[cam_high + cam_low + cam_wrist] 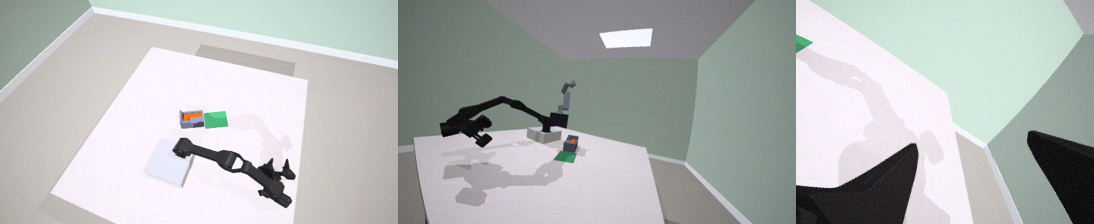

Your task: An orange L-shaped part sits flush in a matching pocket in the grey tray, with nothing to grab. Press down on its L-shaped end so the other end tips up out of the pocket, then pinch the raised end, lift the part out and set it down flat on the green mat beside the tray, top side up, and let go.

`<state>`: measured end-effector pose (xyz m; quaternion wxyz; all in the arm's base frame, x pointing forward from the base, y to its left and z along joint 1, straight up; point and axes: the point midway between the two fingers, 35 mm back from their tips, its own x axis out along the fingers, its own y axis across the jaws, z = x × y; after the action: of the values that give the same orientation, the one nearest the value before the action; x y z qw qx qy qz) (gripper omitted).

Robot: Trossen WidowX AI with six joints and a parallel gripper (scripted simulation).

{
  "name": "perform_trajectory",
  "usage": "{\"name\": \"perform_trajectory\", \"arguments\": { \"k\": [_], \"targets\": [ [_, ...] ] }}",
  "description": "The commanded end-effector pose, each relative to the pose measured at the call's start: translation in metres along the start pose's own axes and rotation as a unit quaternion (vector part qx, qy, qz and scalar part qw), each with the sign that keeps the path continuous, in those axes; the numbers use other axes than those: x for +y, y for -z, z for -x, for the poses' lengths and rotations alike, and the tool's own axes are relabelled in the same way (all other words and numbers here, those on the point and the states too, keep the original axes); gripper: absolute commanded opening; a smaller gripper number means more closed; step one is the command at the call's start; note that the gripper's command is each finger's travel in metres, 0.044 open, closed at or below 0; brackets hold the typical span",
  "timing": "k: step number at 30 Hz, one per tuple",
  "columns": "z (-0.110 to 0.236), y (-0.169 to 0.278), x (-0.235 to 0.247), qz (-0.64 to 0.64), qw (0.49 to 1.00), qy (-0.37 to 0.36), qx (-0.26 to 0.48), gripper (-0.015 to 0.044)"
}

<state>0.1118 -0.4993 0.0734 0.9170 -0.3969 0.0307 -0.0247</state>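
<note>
The orange L-shaped part [194, 114] [573, 141] lies in the pocket of the grey tray [186, 125] [569, 146]. In the top view its wider, L-shaped end is at the left. It looks level, but the views are too small to show its exact height. The green mat [217, 123] [565, 157] lies beside the tray, with nothing on it; one corner of the mat [802, 44] shows in the wrist view. My gripper [279, 160] [488, 130] [973, 143] is open and empty, raised above the table near its edge, far from tray and mat.
The arm stands on a pale block [166, 162] [544, 136] near the tray and stretches away from it. The white table's edge [301, 132] is close to the gripper. In the exterior view a grey arm-like figure [566, 100] on a dark block [559, 120] shows behind the table.
</note>
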Motion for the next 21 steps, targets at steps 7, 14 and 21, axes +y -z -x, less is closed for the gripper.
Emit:
{"name": "perform_trajectory", "arguments": {
  "k": [7, 14, 21],
  "targets": [
    [-0.03, -0.004, 0.02, -0.033, 0.997, -0.068, 0.009, 0.0216],
    [-0.08, -0.038, 0.048, -0.153, 0.97, -0.183, 0.051, 0.018],
    [-0.16, -0.109, 0.096, -0.22, 0.919, -0.317, 0.079, 0.018]
  ]
}}
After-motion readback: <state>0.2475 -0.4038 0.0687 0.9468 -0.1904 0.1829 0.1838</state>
